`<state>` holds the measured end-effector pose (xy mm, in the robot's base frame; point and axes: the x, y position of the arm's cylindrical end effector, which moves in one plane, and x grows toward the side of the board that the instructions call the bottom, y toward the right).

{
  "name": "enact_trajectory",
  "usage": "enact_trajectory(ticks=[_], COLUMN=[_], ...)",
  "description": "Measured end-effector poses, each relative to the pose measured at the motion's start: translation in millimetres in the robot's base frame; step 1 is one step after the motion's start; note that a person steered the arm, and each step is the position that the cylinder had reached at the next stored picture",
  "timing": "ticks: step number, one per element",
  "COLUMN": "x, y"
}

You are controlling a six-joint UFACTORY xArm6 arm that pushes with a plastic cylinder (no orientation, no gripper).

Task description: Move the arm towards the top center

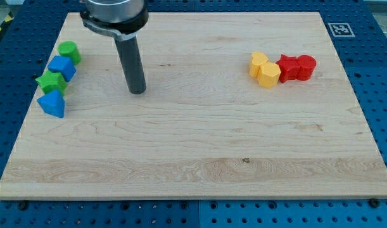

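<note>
My tip (137, 91) rests on the wooden board (193, 145), left of centre, well right of the left-edge blocks. Those blocks stand in a column: a green cylinder (69, 50), a blue block (61, 66), a green star (51, 82) and a blue triangular block (52, 103). At the view's upper right sit two yellow blocks (264, 69) touching two red blocks (297, 67). The tip touches no block.
A fiducial marker (340, 29) lies off the board's top right corner. Blue perforated table (383, 95) surrounds the board.
</note>
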<state>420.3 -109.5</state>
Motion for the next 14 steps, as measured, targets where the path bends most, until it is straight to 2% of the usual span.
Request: enact_trajectory(ticks=[4,8,14], x=[-16,-54,-74], y=[5,9,9])
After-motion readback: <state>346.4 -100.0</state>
